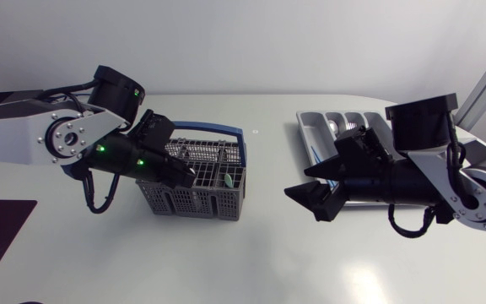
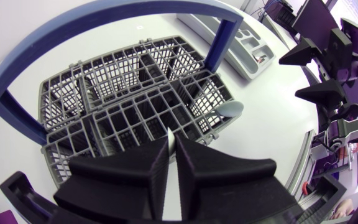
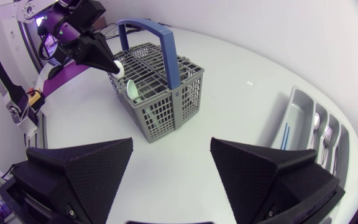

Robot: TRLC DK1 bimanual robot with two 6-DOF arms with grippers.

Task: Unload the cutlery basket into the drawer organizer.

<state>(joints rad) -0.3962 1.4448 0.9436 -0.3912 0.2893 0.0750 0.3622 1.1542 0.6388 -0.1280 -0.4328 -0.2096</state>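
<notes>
**Basket nearly empty, one white piece in the grip**

Nearest, the right gripper hangs over bare table, its broad fingers spread wide with nothing between them. It sits right of the basket and on the near side of the organizer.

Farther in and to the left, the left gripper is poised over the near part of the cutlery basket. Its jaws are clenched on a slim white utensil, whose rounded end shows at the fingertips above the basket's rim. Which kind of utensil it is I cannot tell.

The basket is a grey plastic grid of several compartments under an upright blue handle. Almost every compartment looks empty. One pale green spoon stands in a compartment at the basket's right end.

Farthest, at the far right, the grey drawer organizer lies flat with long parallel slots. It already holds a metal spoon, a fork and a thin blue piece, each in a separate slot.

By my reading the unloading is well advanced. The white piece in the left jaws has yet to reach the organizer. The green spoon appears to be the last thing left in the basket, though the deeper cells are only partly visible.
</notes>
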